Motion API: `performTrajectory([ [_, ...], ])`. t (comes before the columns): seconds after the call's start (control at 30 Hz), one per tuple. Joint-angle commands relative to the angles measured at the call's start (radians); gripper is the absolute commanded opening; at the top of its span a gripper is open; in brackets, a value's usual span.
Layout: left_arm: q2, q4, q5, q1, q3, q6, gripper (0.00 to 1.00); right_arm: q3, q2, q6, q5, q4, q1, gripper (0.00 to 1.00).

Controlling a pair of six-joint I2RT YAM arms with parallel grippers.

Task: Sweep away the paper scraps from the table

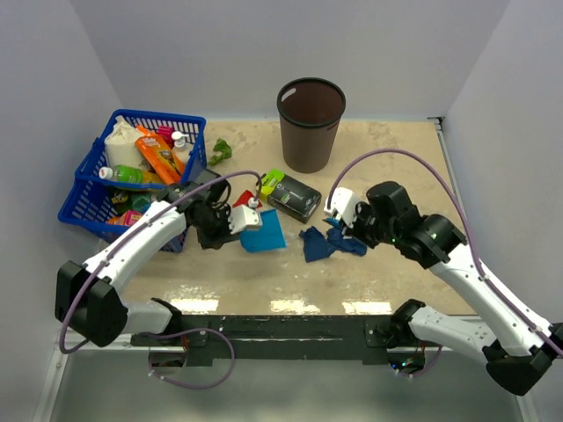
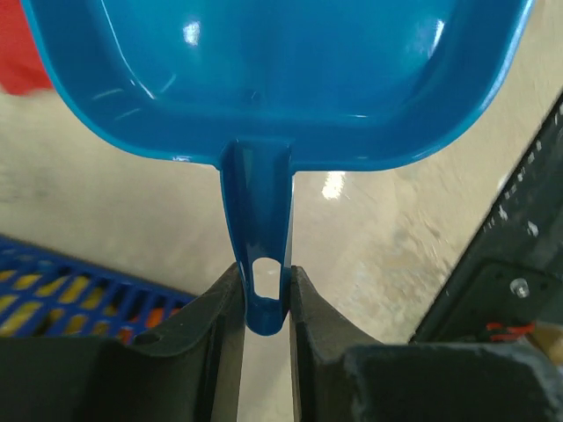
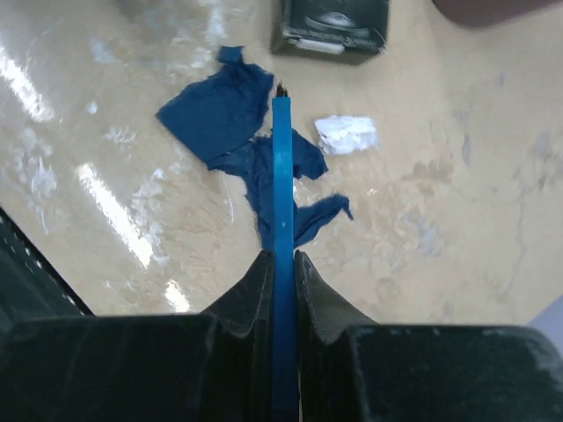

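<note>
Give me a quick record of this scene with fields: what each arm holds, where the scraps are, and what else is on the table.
left gripper: shut on dustpan handle
right gripper: shut on thin blue tool, tip over blue scraps
other scraps: white scrap beside the blue ones; red scrap by dustpan; green scrap near basket
also on table: black-and-lime box, brown bin

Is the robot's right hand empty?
No, the right gripper is shut on a thin blue tool by the blue paper scraps.
</note>
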Motion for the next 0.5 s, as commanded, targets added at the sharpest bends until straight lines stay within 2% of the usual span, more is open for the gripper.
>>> performTrajectory([
  [0.0,0.053,0.008,0.039,-0.008,-0.073,0.089,0.0,0.052,0.076,0.301,0.095,0.153,-0.118,0.0],
  [0.1,0.082,0.105,0.044,-0.015,-0.134,0.062,0.0,0.141,0.148,0.443,0.095,0.158,-0.224,0.0],
  [0.23,0.142,0.243,0.042,-0.046,-0.204,0.001,0.0,0.205,0.254,0.517,0.096,0.161,-0.3,0.0],
  [0.33,0.18,0.34,0.037,-0.063,-0.225,-0.058,0.06,0.236,0.294,0.528,0.121,0.162,-0.324,0.0],
  [0.47,0.189,0.467,0.014,-0.089,-0.271,-0.107,0.18,0.227,0.334,0.531,0.119,0.165,-0.343,0.0],
])
